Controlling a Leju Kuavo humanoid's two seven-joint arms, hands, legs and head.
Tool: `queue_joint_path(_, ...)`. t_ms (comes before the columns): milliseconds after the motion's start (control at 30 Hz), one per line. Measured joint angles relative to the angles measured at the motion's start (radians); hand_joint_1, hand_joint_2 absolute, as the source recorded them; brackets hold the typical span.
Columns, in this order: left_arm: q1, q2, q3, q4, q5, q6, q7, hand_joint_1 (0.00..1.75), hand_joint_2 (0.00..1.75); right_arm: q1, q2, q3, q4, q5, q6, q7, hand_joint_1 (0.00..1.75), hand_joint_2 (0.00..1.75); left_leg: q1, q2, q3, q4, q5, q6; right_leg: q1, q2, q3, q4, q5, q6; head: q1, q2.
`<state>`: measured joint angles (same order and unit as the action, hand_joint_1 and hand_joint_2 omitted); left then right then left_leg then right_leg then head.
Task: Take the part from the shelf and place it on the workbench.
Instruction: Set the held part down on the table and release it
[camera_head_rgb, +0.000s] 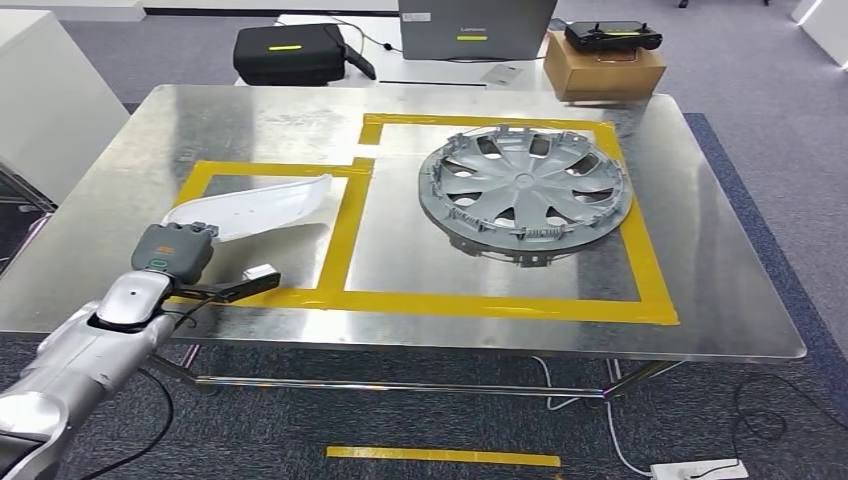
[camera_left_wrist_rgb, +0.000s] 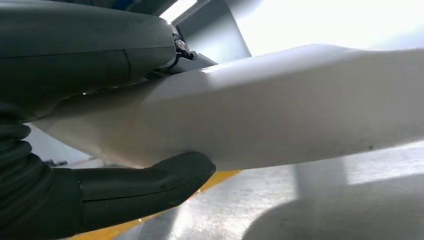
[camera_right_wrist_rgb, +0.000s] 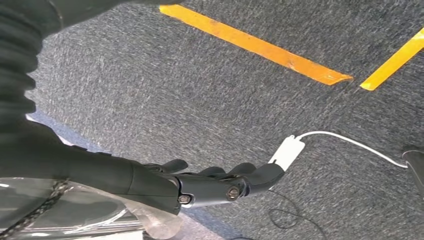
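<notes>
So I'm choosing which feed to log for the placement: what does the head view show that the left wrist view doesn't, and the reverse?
Head view alone: the grey wheel cover lying in the larger yellow-taped square, and the whole workbench. Left wrist view alone: the dark fingers curled under the white part's underside, close above the metal top. Both: the left robot hand holding the white part over the smaller taped square.

Bright, even overhead lighting; the steel workbench (camera_head_rgb: 700, 250) carries soft, diffuse glare and faint reflections. Left wrist view: background window light overexposed, white part (camera_left_wrist_rgb: 300, 105) soft and close, casting a shadow on the workbench below. Right wrist view: carpet (camera_right_wrist_rgb: 200, 75) sharp, evenly lit.
</notes>
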<state>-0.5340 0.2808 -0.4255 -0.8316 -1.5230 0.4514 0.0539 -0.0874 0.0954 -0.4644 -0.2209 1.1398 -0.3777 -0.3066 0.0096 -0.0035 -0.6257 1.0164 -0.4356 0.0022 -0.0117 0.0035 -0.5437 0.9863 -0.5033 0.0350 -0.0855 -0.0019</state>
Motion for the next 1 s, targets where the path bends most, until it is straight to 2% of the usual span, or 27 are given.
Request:
queue_joint_path(100, 0.0, -0.003, 0.008, 0.0, 0.023, -0.011, -0.008, 0.0, 0.0, 0.001, 0.0, 0.0, 0.0, -0.002, 0.006, -0.006, 0.0, 0.0, 0.0, 0.0, 0.0, 0.0, 0.0, 0.0, 0.0, 0.0, 0.0, 0.0, 0.0, 0.0, 0.0, 0.0)
queue_joint_path(267, 0.006, -0.003, 0.015, -0.005, -0.003, 0.036, 0.003, 0.0, 0.0, 0.002, 0.001, -0.001, 0.0, -0.002, 0.011, -0.011, 0.0, 0.0, 0.0, 0.0, 0.0, 0.0, 0.0, 0.0, 0.0, 0.0, 0.0, 0.0, 0.0, 0.0, 0.0, 0.0)
queue_joint_path(567, 0.012, -0.002, 0.031, -0.011, -0.009, 0.041, 0.005, 0.0, 0.0, 0.003, 0.002, -0.001, 0.0, -0.004, 0.011, -0.011, 0.0, 0.0, 0.0, 0.0, 0.0, 0.0, 0.0, 0.0, 0.0, 0.0, 0.0, 0.0, 0.0, 0.0, 0.0, 0.0)
queue_joint_path(800, 0.027, -0.001, 0.035, -0.02, -0.037, 0.095, 0.024, 0.0, 0.0, 0.002, 0.003, -0.001, 0.0, -0.008, 0.011, -0.01, 0.0, 0.0, 0.0, 0.0, 0.0, 0.0, 0.0, 0.0, 0.0, 0.0, 0.0, 0.0, 0.0, 0.0, 0.0, 0.0)
queue_joint_path(1000, 0.049, 0.003, 0.047, -0.046, -0.027, 0.08, -0.001, 0.0, 0.0, 0.004, 0.003, -0.001, 0.0, -0.014, 0.011, -0.008, 0.0, 0.0, 0.0, 0.0, 0.0, 0.0, 0.0, 0.0, 0.0, 0.0, 0.0, 0.0, 0.0, 0.0, 0.0, 0.0)
